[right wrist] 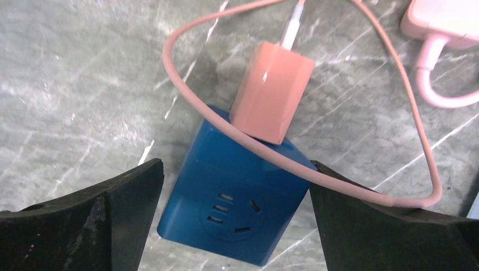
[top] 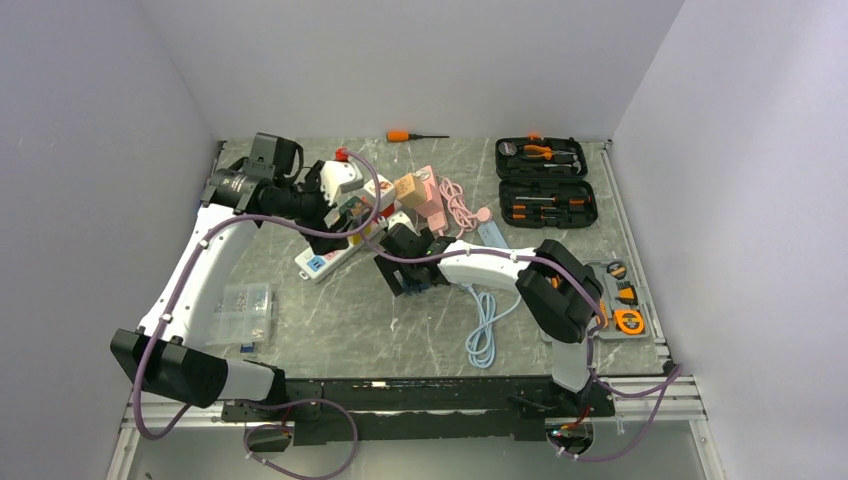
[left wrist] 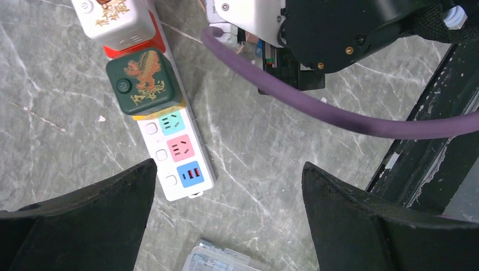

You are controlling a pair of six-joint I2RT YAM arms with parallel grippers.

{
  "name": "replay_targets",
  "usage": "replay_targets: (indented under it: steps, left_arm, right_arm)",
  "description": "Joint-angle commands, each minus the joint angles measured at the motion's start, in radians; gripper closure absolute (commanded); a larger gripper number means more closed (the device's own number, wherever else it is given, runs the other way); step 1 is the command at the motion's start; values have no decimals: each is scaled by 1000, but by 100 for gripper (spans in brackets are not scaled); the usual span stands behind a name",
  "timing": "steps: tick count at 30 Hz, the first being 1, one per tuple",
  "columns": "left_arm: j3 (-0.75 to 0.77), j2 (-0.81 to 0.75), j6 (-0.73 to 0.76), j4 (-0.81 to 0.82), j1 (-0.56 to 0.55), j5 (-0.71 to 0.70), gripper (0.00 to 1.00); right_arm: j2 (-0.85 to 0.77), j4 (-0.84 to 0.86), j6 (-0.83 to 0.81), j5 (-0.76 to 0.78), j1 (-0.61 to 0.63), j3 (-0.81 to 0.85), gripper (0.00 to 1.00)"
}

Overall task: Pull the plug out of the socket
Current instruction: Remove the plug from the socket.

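A blue cube socket [right wrist: 237,209] lies on the marble table with one outlet face up. A pink plug [right wrist: 271,93] sits in its far side, and its pink cable [right wrist: 186,107] loops over the cube. My right gripper [right wrist: 236,169] is open, just above the cube with a finger on each side, not touching it; in the top view it [top: 402,268] hides most of the cube. My left gripper [left wrist: 229,192] is open and empty above bare table beside a white power strip [left wrist: 175,152] that carries a green cube adapter [left wrist: 144,82].
A clear plastic box [top: 245,310] lies at the left front. An open tool case [top: 545,180] stands at the back right, with an orange screwdriver [top: 415,136] to its left. A light blue cable [top: 485,330] and a tray with a tape measure [top: 620,300] lie to the right.
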Motion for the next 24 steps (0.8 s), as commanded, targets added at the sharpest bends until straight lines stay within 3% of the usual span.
replay_targets:
  steps: [1,8,11,14,18,21,24]
  left_arm:
    - [53,-37,6,-6,38,71,1]
    - [66,-45,17,-15,75,59,1]
    - [67,-57,28,-11,92,67,1]
    - [49,-73,68,-26,102,102,1]
    - [13,-101,139,-56,102,126,1]
    - [25,-108,175,-91,102,131,1]
    - [42,-104,178,-105,102,134,1]
  right_arm:
    - [-12,130,-25,54,0,2,1]
    - [-20,162,-3,-10,0,-38,19]
    - [-51,151,-12,-105,-5,-68,31]
    - [-114,176,-56,-237,-3,-129,37]
    - [-188,187,-98,-306,-4,-217,39]
    - [-213,176,-115,-332,-2,-264,21]
    - [-233,196,-118,-313,-2,-302,13]
